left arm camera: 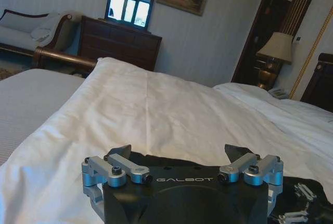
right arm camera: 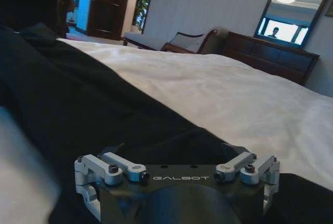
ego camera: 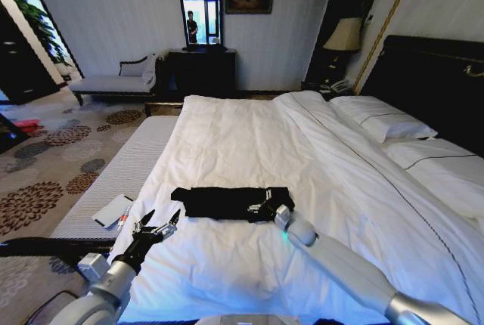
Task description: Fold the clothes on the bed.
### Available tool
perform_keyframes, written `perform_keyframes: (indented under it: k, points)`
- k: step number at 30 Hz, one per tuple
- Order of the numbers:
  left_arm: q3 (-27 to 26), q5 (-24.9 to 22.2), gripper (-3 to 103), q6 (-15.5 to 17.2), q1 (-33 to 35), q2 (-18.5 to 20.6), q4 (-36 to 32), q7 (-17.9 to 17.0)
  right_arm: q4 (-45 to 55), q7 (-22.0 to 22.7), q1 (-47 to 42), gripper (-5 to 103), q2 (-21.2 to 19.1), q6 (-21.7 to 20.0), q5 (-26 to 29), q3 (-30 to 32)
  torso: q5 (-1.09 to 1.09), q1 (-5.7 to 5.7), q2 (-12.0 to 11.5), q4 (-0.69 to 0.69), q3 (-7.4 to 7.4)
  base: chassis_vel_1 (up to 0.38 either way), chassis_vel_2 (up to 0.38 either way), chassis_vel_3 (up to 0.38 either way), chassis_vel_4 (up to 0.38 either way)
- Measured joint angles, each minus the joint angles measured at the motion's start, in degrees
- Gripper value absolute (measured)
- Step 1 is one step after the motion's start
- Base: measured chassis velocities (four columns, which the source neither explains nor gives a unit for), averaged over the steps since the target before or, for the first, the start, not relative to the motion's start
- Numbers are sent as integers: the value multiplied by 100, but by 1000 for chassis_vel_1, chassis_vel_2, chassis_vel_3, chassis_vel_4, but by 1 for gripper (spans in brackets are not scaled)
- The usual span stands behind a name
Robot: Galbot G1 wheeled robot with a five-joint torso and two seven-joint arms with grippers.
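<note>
My right gripper rests on the black T-shirt, folded into a strip near the bed's foot edge, its fingers spread open, while my left gripper hovers spread just beside the shirt's left end.

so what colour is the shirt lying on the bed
Black, lying on the white bed; the shirt shows best in the head view.
</note>
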Motion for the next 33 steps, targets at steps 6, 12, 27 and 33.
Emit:
perform_keyframes:
  k: [6, 12, 27, 33]
  points:
    - [54, 49, 100, 38, -69, -25, 37, -52, 638, 328, -212, 100, -187, -463, 1045, 454, 2, 0, 0, 2, 0, 0, 0, 0, 0]
    - [103, 659, 100, -10, -65, -20, 136, -31, 1399, 676, -367, 100, -654, -1152, 2980, 1187, 1, 0, 0, 2, 0, 0, 0, 0, 0]
    - [56, 1641, 100, -897, 411, -496, 347, 291, 1744, 673, -1715, 100, -1492, -3327, 6576, 3807, 1, 0, 0, 2, -1, 0, 0, 0, 0]
    - [-44, 1956, 100, -1400, 880, -530, 444, 456, 1378, 638, -1516, 100, -1049, -3561, 6649, 3708, 1, 1, 0, 3, 0, 0, 0, 0, 0]
